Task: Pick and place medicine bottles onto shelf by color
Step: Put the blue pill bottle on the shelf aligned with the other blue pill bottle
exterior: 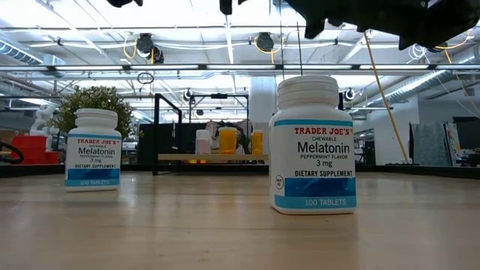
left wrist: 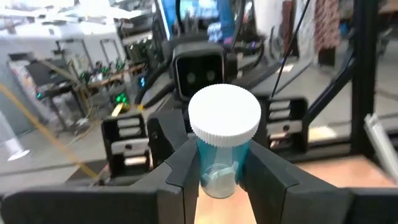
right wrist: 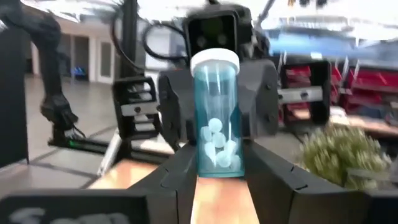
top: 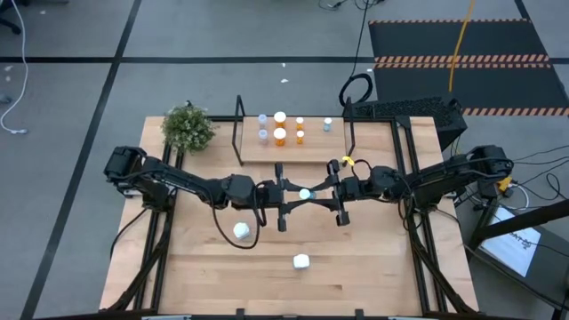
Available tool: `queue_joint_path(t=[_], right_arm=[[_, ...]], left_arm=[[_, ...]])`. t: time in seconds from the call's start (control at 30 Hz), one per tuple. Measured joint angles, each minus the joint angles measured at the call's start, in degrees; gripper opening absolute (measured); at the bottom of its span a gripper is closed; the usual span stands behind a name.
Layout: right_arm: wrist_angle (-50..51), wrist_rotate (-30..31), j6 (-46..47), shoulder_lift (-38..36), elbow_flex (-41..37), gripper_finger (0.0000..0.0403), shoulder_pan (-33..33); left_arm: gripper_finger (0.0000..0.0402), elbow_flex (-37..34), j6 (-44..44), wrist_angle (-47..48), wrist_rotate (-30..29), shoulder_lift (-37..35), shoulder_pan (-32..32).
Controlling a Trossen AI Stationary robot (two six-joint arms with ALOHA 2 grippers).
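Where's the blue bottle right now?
In the high view the blue bottle is at table centre, just in front of the shelf, held between the left gripper and right gripper.

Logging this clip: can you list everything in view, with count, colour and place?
blue bottle: one, clear blue with white cap, held in the air above the table's middle, in front of the shelf
orange bottles: four, white caps, on the shelf
pale bottles: three, bluish-clear, on the shelf
white bottles: two, blue labels, upright on the table
shelf: one, light wood with black end frames, far side of the table
plant: one, green, left of the shelf
table: one, light wood
left gripper: dark, closed on the blue bottle
right gripper: dark, at the same bottle from the opposite side
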State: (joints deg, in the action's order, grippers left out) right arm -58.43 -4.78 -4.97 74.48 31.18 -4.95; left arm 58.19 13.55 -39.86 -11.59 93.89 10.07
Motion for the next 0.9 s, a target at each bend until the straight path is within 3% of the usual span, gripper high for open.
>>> queue_joint_path(t=[0.17, 0.43, 0.7, 0.9], right_arm=[[7.8, 3.0, 2.0, -2.3, 0.1, 0.0152, 0.2], [30.9, 12.8, 6.3, -8.8, 3.3, 0.0205, 0.4], [36.0, 11.1, 10.0, -7.6, 7.9, 0.0210, -0.6], [36.3, 19.0, 8.5, -6.7, 8.5, 0.0210, -1.3]], left_arm=[[0.0107, 0.0, 0.8, 7.2, -3.2, -1.5, -0.2], [0.0107, -0.1, -2.7, 23.3, -4.0, -5.2, -1.8], [0.0107, -0.2, -8.8, 29.9, -4.0, -3.6, -5.3], [0.0107, -0.1, -10.3, 29.5, -3.9, -2.8, -5.9]])
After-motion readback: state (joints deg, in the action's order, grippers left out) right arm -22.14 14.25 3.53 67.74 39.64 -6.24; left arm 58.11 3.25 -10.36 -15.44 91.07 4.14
